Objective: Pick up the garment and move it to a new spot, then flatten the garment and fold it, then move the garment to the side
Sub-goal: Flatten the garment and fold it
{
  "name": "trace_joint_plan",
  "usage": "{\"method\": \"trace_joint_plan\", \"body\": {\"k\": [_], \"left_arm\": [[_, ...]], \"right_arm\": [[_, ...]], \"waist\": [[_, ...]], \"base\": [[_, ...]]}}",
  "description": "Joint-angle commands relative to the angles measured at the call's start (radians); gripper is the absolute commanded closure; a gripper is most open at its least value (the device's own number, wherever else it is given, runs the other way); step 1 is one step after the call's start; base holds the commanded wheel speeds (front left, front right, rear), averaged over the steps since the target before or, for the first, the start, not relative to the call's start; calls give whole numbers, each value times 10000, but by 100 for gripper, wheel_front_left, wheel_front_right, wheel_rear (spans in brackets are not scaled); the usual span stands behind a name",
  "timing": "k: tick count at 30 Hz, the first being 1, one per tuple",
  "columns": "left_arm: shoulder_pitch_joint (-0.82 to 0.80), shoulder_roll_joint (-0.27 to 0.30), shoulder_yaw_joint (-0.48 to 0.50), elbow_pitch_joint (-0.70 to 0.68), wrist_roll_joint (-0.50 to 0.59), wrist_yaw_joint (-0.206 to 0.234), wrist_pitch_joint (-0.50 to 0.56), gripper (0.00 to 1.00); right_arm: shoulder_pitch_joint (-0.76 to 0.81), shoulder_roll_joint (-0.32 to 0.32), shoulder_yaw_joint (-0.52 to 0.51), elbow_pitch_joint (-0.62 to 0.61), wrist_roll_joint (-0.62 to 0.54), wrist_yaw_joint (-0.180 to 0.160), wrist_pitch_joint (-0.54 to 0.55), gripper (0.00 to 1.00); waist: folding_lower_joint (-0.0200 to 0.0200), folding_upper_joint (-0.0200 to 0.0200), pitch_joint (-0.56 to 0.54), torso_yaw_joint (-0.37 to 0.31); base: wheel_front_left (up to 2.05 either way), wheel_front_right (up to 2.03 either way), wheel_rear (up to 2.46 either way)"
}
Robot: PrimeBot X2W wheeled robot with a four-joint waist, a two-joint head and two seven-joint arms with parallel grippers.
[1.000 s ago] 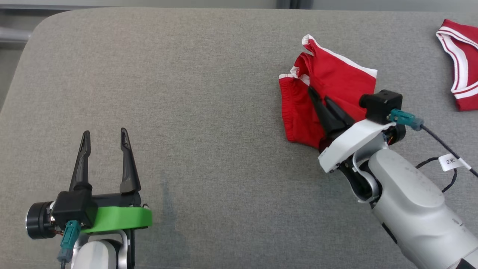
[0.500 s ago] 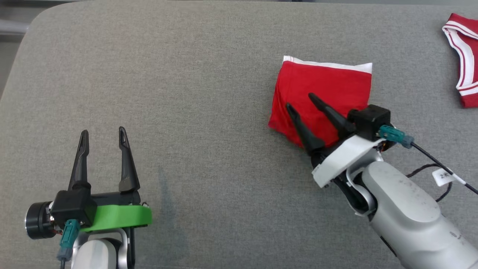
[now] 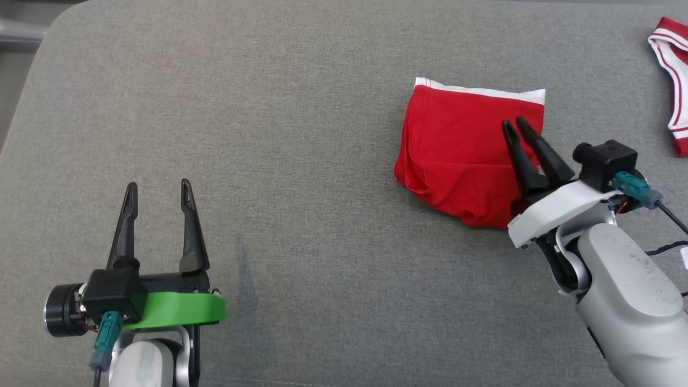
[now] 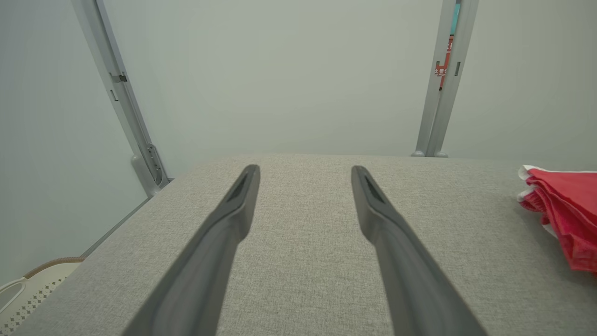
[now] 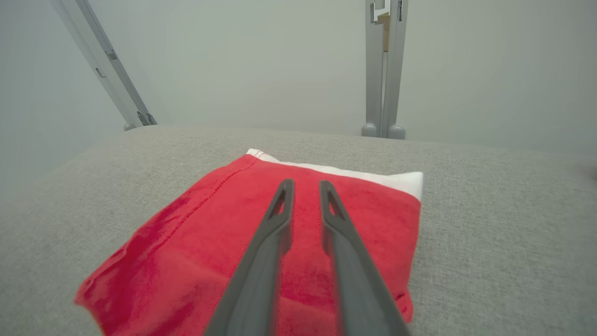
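Near the surface's (image 3: 322,134) front edge, toward its left side, the left pincer (image 3: 159,185) stood spread wide and empty, its fingers pointing at the far edge over bare grey fabric. From there the garment (image 4: 569,210) lay well off to the right.

Farther in on the right side, the right pincer (image 3: 514,122) reached over the garment's (image 3: 462,156) right part, angled toward the far left. Its jaws were narrowly parted with red cloth visible in the gap (image 5: 306,184); they appeared to pinch nothing. This arm was clearly the nearer one, so moving the garment aside would likely fall to it.

The red garment (image 5: 210,233) lay folded into a rough square right of centre, its white band running left to right along the side facing the far edge.

A second red-and-white garment (image 3: 672,80) lay by the far right corner.

No brand or print could be read on either; a red sticker (image 4: 445,56) on a post beyond the surface was too small to read.
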Motion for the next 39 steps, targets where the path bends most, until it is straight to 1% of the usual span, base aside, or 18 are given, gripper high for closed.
{"method": "trace_joint_plan", "body": {"k": [1,4,5,9,13,16,18,21,23,24,27,31,35,39], "left_arm": [[-188,21,-47,35,38,-53,-23,0],[-230,21,-146,72,-4,-39,-24,0],[-255,21,-177,78,-17,-31,-24,0],[-320,20,-289,84,-66,27,-23,0],[-361,21,-355,113,-77,53,-24,0],[-406,21,-370,181,-58,53,-23,0],[-405,20,-348,243,27,30,-24,0],[-369,23,-250,373,154,-59,-24,0],[-332,21,-122,461,245,-120,-24,0],[-257,25,25,552,358,-178,-24,0],[-169,43,196,660,450,-282,-24,0],[53,78,444,827,532,-370,-24,0],[295,89,658,1024,553,-455,-24,0],[620,117,827,1115,599,-534,-24,0]], "right_arm": [[-132,138,84,309,-153,-2,-21,100],[-314,493,231,894,-368,-2,-23,100],[-347,699,307,1059,-386,-2,-21,100],[-407,1260,976,1449,-789,-2,-23,100],[-427,1769,1766,1631,-858,-2,-23,100],[-525,1916,2014,1607,-896,-5,-23,100],[-529,1958,1925,1380,-829,-4,-22,100],[-292,1787,1517,743,-832,-4,-22,100],[-15,1609,1160,166,-991,-4,-22,22],[297,1464,747,-380,-1076,-4,-22,0],[832,1193,-43,-1089,-1202,-4,-22,0],[1633,1030,-1053,-1792,-1422,-4,-22,0],[2541,914,-1894,-2271,-1671,-4,-22,0],[3419,964,-2547,-2679,-1854,-2,-24,0]], "waist": [[0,0,71,123],[0,0,127,281],[0,0,150,335],[0,0,241,498],[0,0,270,566],[0,0,225,517],[0,0,146,398],[0,0,-65,125],[0,0,-248,-119],[0,0,-451,-402],[0,0,-706,-826],[0,0,-1092,-1294],[0,0,-1442,-1524],[0,0,-1769,-1628]], "base": [[0,0,0],[0,0,0],[0,0,0],[0,0,0],[0,0,0],[0,0,0],[0,0,0],[0,0,0],[0,0,0],[0,0,0],[0,0,0],[0,0,0],[0,0,0],[0,0,0]]}}
